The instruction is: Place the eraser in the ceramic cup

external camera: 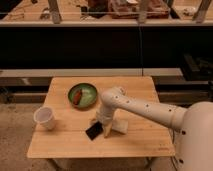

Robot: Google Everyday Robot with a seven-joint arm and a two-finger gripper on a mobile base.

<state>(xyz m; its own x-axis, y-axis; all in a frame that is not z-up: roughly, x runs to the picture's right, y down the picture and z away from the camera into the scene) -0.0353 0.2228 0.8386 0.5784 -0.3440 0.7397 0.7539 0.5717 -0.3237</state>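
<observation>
Eraser (93, 132) on table (142, 142), just beside claw (102, 127).

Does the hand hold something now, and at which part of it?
It cannot be told: the hand is down against the eraser, but no grip shows.

My arm (145, 107) stretches out from my base, wrist bent downward above the eraser (93, 132); my gripper (103, 126) hangs just beside the eraser.
</observation>
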